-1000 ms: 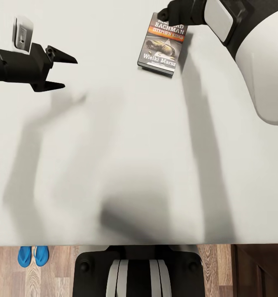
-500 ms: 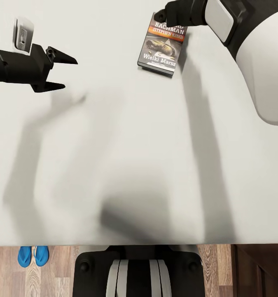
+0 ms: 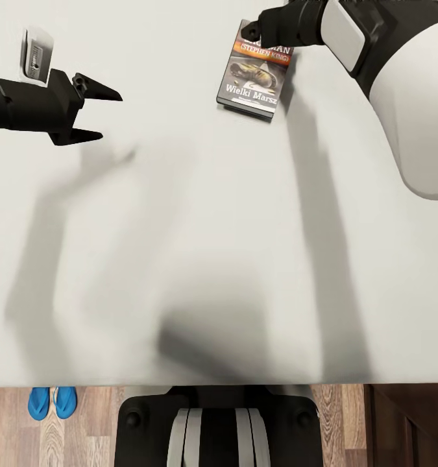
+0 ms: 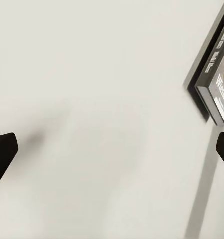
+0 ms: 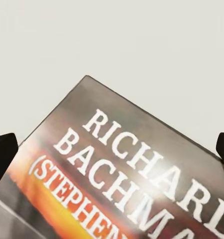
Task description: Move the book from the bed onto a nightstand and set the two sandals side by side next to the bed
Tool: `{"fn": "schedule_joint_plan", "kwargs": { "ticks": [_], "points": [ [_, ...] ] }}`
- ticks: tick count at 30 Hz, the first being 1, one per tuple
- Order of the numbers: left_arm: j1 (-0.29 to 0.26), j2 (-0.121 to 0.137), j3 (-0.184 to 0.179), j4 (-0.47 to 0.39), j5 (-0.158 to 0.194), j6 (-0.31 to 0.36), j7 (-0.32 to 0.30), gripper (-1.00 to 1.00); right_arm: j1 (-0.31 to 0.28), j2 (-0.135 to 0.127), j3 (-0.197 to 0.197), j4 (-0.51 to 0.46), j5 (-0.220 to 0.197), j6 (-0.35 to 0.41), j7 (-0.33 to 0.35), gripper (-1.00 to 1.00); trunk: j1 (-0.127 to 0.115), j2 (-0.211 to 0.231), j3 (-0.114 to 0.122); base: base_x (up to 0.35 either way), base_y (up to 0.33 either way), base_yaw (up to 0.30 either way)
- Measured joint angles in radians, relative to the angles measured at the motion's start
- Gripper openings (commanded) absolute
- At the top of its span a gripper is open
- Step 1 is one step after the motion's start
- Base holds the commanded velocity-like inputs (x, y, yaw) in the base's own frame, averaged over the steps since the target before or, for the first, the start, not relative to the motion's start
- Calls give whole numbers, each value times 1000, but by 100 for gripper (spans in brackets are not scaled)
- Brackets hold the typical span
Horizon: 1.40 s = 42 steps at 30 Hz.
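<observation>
Right claw creeping over the book's top edge

My right gripper (image 3: 251,30) has slid further across the book (image 3: 254,74) on the bed (image 3: 180,227), now hiding the top title line. Fingers wide apart, nothing gripped; contact is hard to judge. Left gripper (image 3: 105,115) idles open. Grab looks close.

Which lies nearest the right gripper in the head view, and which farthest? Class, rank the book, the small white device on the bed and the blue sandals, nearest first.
Measured from the right gripper:
1. The book, lying on the bed directly under the gripper.
2. The small white device, across the bed beside the left arm.
3. The sandals, on the wood floor by the bed's near edge.
</observation>
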Motion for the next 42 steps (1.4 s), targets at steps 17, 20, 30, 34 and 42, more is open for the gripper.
{"fn": "schedule_joint_plan", "kwargs": {
  "ticks": [17, 20, 30, 34, 42],
  "points": [
    [0, 0, 0, 0, 0, 1, 0, 100, -8, -3, -3, -8, 3, 11, 103, 100, 0, 0, 0, 0, 0, 0],
    [0, 0, 0, 0, 0, 1, 0, 100, -9, -3, -3, -9, 3, 9, 102, 100, 0, 0, 0, 0, 0, 0],
    [0, -1, 0, 0, 0, 2, -1, 100, -2, -3, 1, -6, 3, 0, 50, 100, 0, 0, 0, 0, 0, 0],
    [0, -1, 0, 0, 0, 2, -2, 100, 0, -3, 1, -3, 3, -5, 39, 100, 0, 0, 0, 0, 0, 0],
    [1, -1, 0, 0, 0, 2, -1, 100, 7, -3, -3, 0, 1, -72, 5, 100, 0, 0, 0, 0, 0, 0]
  ]
}}
